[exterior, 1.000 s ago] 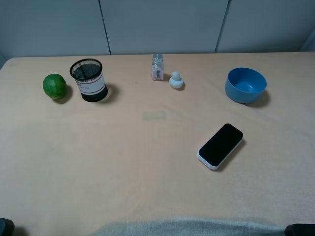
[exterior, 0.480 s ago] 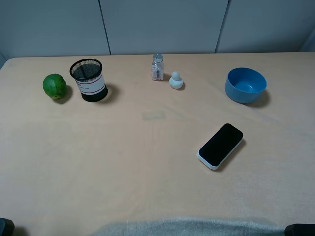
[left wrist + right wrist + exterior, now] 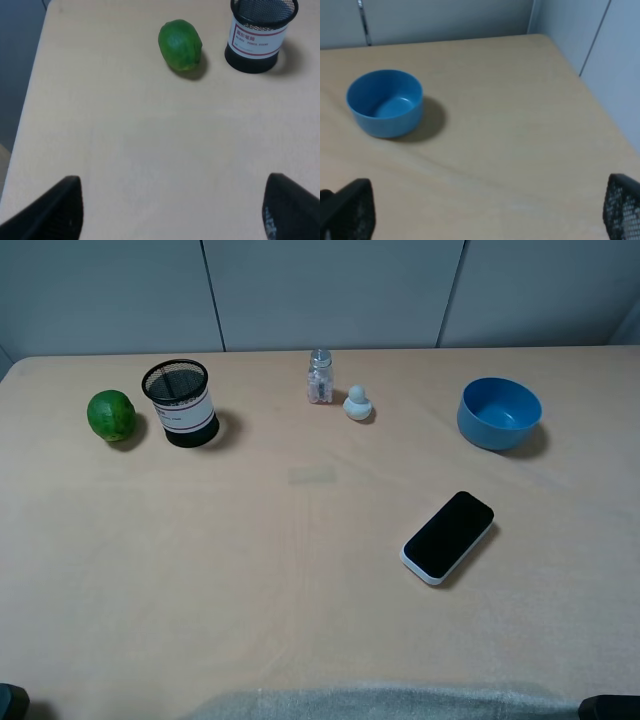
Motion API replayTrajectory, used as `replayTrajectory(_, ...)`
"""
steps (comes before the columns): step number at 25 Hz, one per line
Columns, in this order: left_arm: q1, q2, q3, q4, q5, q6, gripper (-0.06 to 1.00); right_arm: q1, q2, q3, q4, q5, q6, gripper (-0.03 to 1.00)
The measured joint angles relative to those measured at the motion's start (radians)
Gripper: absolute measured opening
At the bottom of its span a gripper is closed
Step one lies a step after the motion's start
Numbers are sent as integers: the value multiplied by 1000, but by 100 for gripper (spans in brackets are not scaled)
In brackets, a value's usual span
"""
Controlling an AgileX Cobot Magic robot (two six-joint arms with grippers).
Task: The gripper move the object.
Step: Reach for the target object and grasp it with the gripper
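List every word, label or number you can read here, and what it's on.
Black mesh pen cup, white red-bordered label: two lines of print, too blurred to read.
Black-screened phone, round blue plastic bowl, green lime, small glass shaker, small white figurine: no text visible.

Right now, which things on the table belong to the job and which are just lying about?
Job: bowl; right jaws, spread wide, with the bowl ahead of them.
Lying about: lime, pen cup, shaker, white figurine, phone.
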Motion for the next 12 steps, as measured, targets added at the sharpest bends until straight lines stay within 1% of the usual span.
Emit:
replayTrajectory(6, 0, 0, 0, 0, 0, 0, 80, 0, 62, -17, 61, -2, 38, 69)
replayTrajectory(12, 0, 0, 0, 0, 0, 0, 80, 0, 262, -115, 103, -21, 45, 69)
